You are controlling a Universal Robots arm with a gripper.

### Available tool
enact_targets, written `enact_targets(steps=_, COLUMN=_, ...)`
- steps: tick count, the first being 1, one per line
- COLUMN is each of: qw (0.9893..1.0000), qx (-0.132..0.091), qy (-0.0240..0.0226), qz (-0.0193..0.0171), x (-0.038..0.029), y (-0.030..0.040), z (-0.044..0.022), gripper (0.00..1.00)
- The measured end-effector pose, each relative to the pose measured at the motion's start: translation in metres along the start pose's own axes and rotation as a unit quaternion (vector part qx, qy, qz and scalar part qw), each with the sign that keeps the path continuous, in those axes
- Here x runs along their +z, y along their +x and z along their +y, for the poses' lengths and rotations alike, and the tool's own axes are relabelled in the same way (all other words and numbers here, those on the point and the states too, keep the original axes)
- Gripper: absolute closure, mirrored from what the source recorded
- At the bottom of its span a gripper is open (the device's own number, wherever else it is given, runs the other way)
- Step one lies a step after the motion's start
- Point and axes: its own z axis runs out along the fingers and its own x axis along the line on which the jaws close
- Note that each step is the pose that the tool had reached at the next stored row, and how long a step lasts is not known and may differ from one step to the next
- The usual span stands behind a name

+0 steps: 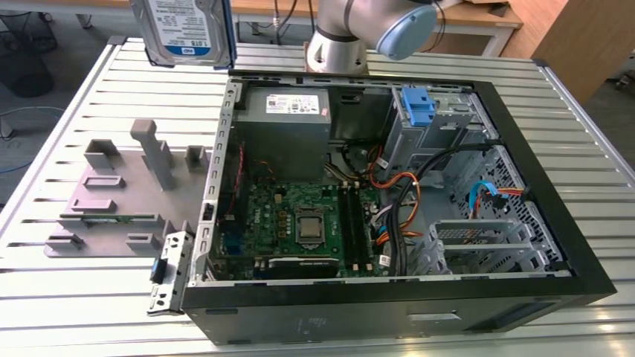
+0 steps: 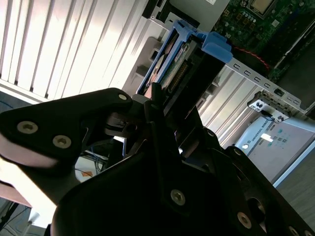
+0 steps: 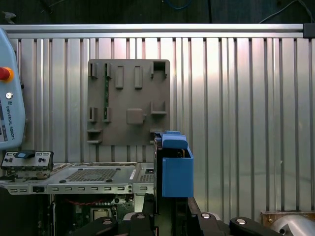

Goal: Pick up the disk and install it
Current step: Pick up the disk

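Observation:
The disk (image 1: 189,30), silver with a white-and-blue label, hangs upright in the air above the table's far edge, to the exterior view's left of the open computer case (image 1: 585,253). In both wrist views it shows edge-on with its blue side rails, as the disk (image 2: 173,69) and the disk (image 3: 176,172). My gripper (image 2: 172,101) is shut on it, its black fingers (image 2: 153,105) clamped on either side. In the first wrist view the gripper (image 3: 172,206) holds the disk above the case's side wall.
The case lies open with motherboard (image 1: 297,223), grey power-supply box (image 1: 282,119), cables, and a blue-tabbed drive bay (image 1: 418,108). A grey fixture plate (image 1: 119,193) with a green circuit strip (image 1: 109,218) sits at the exterior view's left. The arm's base (image 1: 343,37) stands behind the case.

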Motion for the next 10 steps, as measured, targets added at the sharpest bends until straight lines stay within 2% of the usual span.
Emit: enact_targets(steps=10, qw=1.0, qx=0.0, qy=0.0, qz=0.0, x=0.0, y=-0.0004, z=-0.0163, gripper=0.65)
